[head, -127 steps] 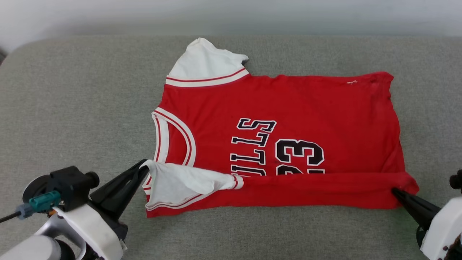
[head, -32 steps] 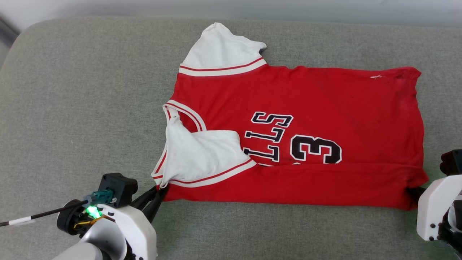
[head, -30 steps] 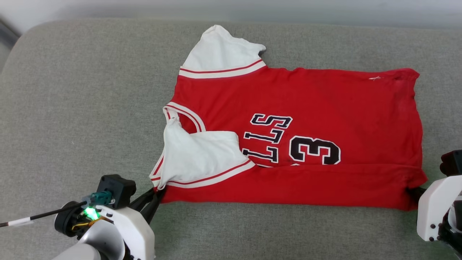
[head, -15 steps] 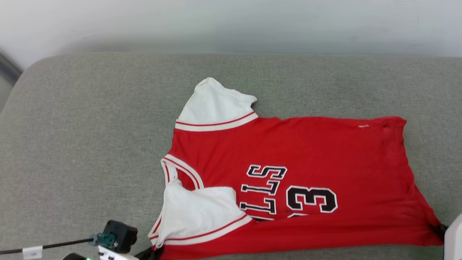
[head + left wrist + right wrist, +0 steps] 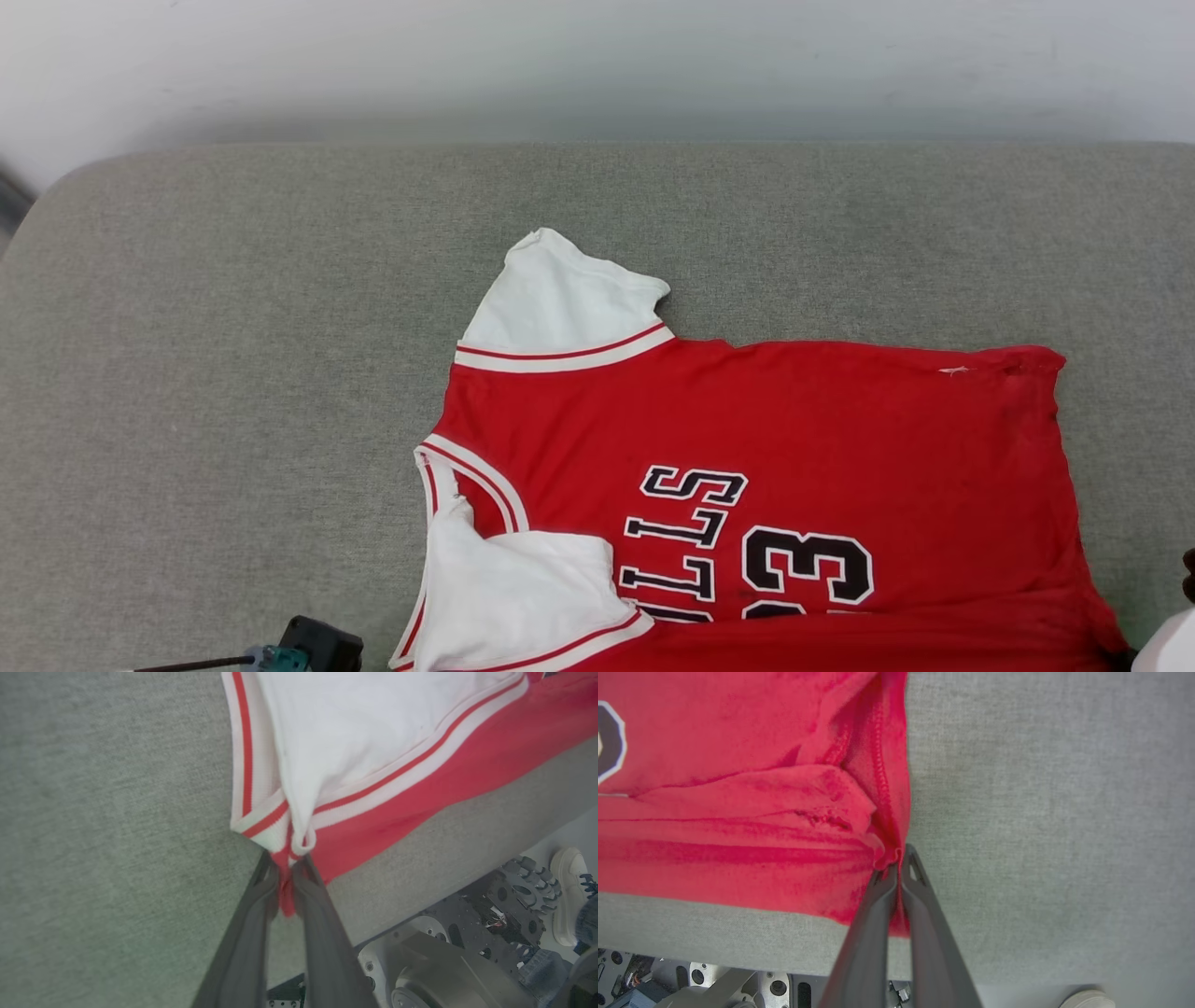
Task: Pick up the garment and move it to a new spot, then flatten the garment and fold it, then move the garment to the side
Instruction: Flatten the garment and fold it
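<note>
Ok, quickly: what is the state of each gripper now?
Left gripper: shut on the garment, at its sleeve corner.
Right gripper: shut on the garment's hem corner.

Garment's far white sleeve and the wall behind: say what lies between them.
Bare grey cushion, seen in the head view, between the far white sleeve of the garment and the pale wall.

One red garment, two pairs of dark jaws, one grey cushion, one pale wall
</note>
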Available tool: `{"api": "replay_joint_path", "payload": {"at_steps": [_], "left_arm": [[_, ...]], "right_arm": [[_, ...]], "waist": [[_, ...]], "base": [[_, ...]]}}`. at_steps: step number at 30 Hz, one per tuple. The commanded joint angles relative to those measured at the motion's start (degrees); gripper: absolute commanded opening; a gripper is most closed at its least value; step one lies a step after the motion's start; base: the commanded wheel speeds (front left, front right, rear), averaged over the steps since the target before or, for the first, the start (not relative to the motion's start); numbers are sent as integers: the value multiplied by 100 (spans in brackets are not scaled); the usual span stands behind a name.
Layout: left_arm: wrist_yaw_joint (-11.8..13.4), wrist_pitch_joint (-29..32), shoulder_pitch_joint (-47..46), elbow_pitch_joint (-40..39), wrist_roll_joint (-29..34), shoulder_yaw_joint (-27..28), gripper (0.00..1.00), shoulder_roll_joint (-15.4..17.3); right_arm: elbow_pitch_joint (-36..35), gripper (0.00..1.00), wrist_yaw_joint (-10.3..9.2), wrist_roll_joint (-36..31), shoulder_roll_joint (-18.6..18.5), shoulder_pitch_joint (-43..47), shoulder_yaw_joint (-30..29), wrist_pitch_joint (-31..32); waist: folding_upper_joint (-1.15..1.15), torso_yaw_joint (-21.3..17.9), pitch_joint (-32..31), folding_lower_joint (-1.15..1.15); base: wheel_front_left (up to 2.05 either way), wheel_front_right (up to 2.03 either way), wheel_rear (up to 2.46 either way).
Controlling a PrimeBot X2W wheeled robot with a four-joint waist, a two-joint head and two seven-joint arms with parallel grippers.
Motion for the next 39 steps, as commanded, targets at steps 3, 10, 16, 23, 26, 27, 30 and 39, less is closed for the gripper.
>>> {"api": "replay_joint_path", "payload": {"at_steps": [3,10,16,23,26,27,30,39], "left_arm": [[-37,-137,-90,150,74,38,100,-100],[-26,-997,-315,180,413,315,100,-266],[256,-2173,-429,313,713,830,100,-556],[583,-2461,-118,-18,1574,2103,100,-1349],[336,-2457,139,-353,2160,2716,100,-1758],[234,-2456,220,-446,2272,2903,100,-1919],[-159,-2452,447,-540,2609,3289,100,-2174],[-940,-2453,341,-327,3083,3832,100,-2611]], "right_arm": [[116,100,-7,-42,9,-184,23,-210],[-23,100,-6,-37,-165,-463,25,-925],[-410,100,-6,-236,-17,-733,29,-2022],[-819,100,-6,-163,511,-917,-70,-3199],[-968,100,-6,-150,817,-939,-103,-3687],[-986,100,-6,-163,891,-917,-85,-3835],[-1053,100,-6,-225,1075,-903,-80,-4301],[-909,100,-6,-795,1281,-992,108,-5162]], "waist": [[0,-7,-33,0],[0,-25,-252,0],[0,-72,-433,0],[0,-166,-515,0],[0,-203,-501,0],[0,-214,-490,0],[0,-256,-429,0],[0,-395,-35,0]], "base": [[0,0,0],[0,0,0],[0,0,0],[0,0,0],[0,0,0],[0,0,0],[0,0,0],[0,0,0]]}}
